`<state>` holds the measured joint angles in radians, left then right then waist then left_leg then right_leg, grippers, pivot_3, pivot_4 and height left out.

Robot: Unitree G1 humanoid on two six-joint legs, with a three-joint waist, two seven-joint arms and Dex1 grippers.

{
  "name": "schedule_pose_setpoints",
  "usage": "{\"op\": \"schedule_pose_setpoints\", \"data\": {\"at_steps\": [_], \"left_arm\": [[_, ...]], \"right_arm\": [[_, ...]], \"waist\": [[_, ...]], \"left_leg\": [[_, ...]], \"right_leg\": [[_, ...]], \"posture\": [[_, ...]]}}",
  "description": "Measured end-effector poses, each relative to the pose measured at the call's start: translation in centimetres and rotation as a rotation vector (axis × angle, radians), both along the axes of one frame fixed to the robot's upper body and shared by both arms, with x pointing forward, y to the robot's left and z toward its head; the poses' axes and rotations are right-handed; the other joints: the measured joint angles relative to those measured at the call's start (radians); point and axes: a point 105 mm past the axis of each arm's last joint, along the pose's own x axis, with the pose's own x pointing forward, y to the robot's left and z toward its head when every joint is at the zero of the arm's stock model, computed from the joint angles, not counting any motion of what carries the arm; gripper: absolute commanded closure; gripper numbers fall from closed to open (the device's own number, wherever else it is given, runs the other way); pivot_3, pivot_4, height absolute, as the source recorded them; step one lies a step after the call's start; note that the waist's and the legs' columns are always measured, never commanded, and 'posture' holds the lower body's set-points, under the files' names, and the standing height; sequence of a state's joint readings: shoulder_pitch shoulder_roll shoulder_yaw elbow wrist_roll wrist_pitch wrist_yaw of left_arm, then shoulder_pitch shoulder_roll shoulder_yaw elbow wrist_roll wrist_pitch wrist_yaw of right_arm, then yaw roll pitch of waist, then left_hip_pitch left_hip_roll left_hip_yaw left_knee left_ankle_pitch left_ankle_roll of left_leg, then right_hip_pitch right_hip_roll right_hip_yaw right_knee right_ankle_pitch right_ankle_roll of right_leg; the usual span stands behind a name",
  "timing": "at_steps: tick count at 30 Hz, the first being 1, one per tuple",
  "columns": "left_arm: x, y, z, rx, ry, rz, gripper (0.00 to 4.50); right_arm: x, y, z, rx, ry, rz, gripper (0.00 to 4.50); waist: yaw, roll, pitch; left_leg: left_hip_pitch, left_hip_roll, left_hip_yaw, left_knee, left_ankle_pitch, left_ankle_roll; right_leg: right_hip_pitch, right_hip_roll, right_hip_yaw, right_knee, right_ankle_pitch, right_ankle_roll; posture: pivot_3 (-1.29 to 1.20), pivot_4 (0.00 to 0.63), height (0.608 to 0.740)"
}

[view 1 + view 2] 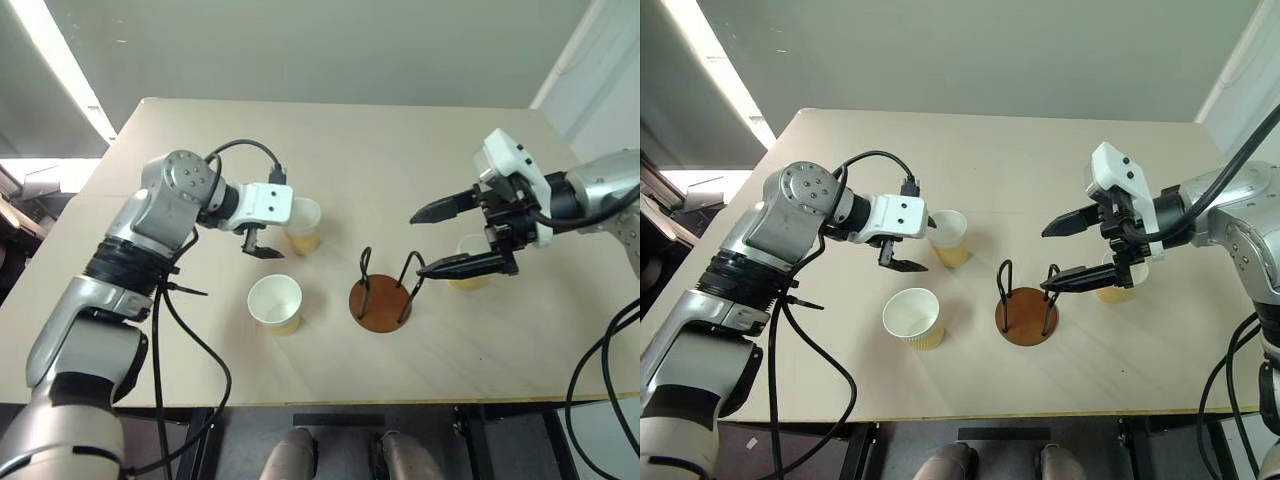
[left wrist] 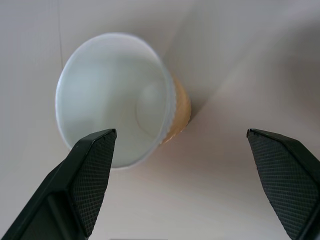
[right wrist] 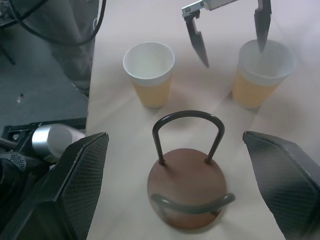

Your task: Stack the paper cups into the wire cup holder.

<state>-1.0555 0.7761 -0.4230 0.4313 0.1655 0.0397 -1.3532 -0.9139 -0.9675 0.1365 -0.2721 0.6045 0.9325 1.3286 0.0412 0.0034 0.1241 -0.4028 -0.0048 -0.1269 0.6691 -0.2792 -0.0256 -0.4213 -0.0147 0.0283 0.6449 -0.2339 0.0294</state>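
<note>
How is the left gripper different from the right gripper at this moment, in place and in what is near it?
The left gripper hangs just beside the far paper cup, on the holder's left; the right gripper is on its right, above the wire cup holder, with another paper cup behind it. The left gripper points down toward the table; the right gripper lies closer to level. Both are open and hold nothing.

Robot lab or test room, plain beige table [image 1: 330, 140], grey walls, trailing cables [image 1: 185, 340]
</note>
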Motion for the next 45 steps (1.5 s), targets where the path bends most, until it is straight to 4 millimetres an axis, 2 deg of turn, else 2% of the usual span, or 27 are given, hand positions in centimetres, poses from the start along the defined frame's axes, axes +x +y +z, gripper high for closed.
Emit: {"op": "schedule_pose_setpoints", "data": {"at_steps": [3,5,8,11,17,23,30,35,40,45], "left_arm": [[0.1,-0.1,-0.5,0.012,0.014,-0.013,0.0],[0.1,-0.1,-0.9,0.013,0.027,-0.02,0.38],[0.0,-0.5,-1.1,0.013,0.033,-0.043,1.25],[-0.4,-1.0,-1.3,0.005,0.081,-0.08,2.34],[-1.5,-1.7,0.1,-0.044,0.129,-0.141,4.41],[-2.7,-3.1,2.8,-0.147,0.152,-0.19,4.47],[-2.7,-4.2,7.7,-0.227,0.091,-0.19,4.47],[-2.3,-4.8,10.1,-0.239,0.033,-0.21,4.47],[-3.1,-8.0,11.7,-0.283,0.028,-0.322,4.47],[-5.3,-11.3,12.3,-0.313,0.073,-0.474,4.47]], "right_arm": [[0.1,0.4,0.2,0.021,-0.028,0.015,0.04],[0.2,0.5,0.2,0.026,-0.036,0.015,0.0],[0.4,0.5,0.2,0.035,-0.043,0.013,0.0],[0.8,0.5,0.2,0.055,-0.037,0.003,0.0],[1.7,-0.1,0.9,0.09,-0.048,-0.029,0.0],[2.5,-1.6,1.3,0.098,-0.034,-0.085,0.0],[2.4,-3.0,1.9,0.095,-0.035,-0.128,0.0],[2.3,-3.5,2.1,0.11,-0.048,-0.159,0.0],[1.3,-4.8,2.0,0.11,-0.026,-0.221,0.0],[0.3,-5.9,1.8,0.095,-0.017,-0.279,0.0]], "waist": [[0.0,0.0,0.0],[0.0,0.0,0.0],[0.001,0.0,0.0],[0.001,0.0,0.0],[0.001,0.0,0.0],[0.005,0.0,0.0],[0.005,0.0,0.0],[0.007,0.0,0.0],[0.017,0.0,0.0],[0.019,0.0,0.0]], "left_leg": [[0.0,0.0,0.0,0.0,0.0,0.0],[-0.001,0.0,0.0,0.001,0.0,0.0],[-0.001,0.0,0.0,0.001,0.0,0.0],[-0.001,0.0,0.0,0.001,0.0,0.0],[-0.001,0.0,0.0,0.001,0.0,0.0],[-0.003,0.0,0.0,0.003,0.0,0.0],[-0.003,0.0,0.0,0.003,0.0,0.0],[-0.003,0.0,0.0,0.003,-0.001,0.002],[-0.008,0.0,0.0,0.009,-0.002,0.004],[-0.01,0.0,0.002,0.012,-0.003,0.005]], "right_leg": [[0.0,0.0,0.0,0.0,0.0,0.0],[0.0,0.0,0.0,0.0,0.0,0.0],[0.0,0.0,0.0,0.0,0.0,0.0],[-0.001,0.0,0.0,0.0,0.0,0.0],[-0.001,0.0,0.0,0.001,0.0,0.0],[-0.001,0.0,-0.001,0.001,0.0,0.0],[-0.001,0.0,0.0,0.001,0.0,0.0],[-0.001,0.0,0.0,0.001,0.0,0.0],[-0.002,0.0,-0.001,0.0,0.001,0.002],[-0.003,0.0,0.0,0.0,0.001,0.004]], "posture": [[0.0,0.15,0.74],[0.0,0.15,0.74],[0.0,0.15,0.74],[0.0,0.15,0.74],[0.0,0.15,0.74],[0.0,0.15,0.74],[0.0,0.15,0.74],[0.0,0.15,0.74],[0.0,0.15,0.74],[0.0,0.15,0.74]]}}
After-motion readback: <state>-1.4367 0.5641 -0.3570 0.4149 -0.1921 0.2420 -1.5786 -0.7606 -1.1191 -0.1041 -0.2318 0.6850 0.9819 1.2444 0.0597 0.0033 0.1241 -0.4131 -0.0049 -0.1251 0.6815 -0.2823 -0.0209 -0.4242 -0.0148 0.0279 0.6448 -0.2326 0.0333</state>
